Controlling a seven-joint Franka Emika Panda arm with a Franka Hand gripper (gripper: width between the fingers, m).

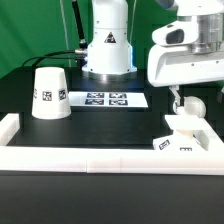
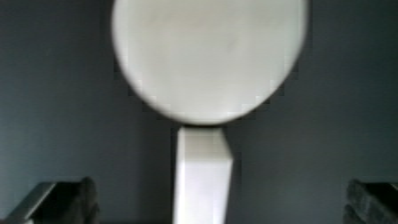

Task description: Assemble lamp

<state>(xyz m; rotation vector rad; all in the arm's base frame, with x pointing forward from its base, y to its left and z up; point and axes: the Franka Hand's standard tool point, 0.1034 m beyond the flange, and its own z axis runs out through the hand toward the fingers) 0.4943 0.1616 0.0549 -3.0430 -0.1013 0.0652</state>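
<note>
The lamp's flat square base (image 1: 186, 141) with tags lies at the exterior view's right, just behind the front rail. The bulb's round head (image 1: 193, 105) shows above the base. I cannot tell whether its stem sits in the base. My gripper (image 1: 179, 100) hangs right beside the bulb's head. In the wrist view the bulb's head (image 2: 205, 55) fills the upper middle of the frame and the end of the right-hand border rail runs between my fingers (image 2: 61, 201). The gripper (image 2: 214, 205) is open, jaws wide apart and clear of the rail. The tapered shade (image 1: 50, 93) stands at the exterior view's left.
The marker board (image 1: 106, 98) lies in the middle in front of the robot's pedestal (image 1: 107, 50). A long white border rail (image 1: 90, 161) runs along the front and turns up the left side (image 1: 9, 131).
</note>
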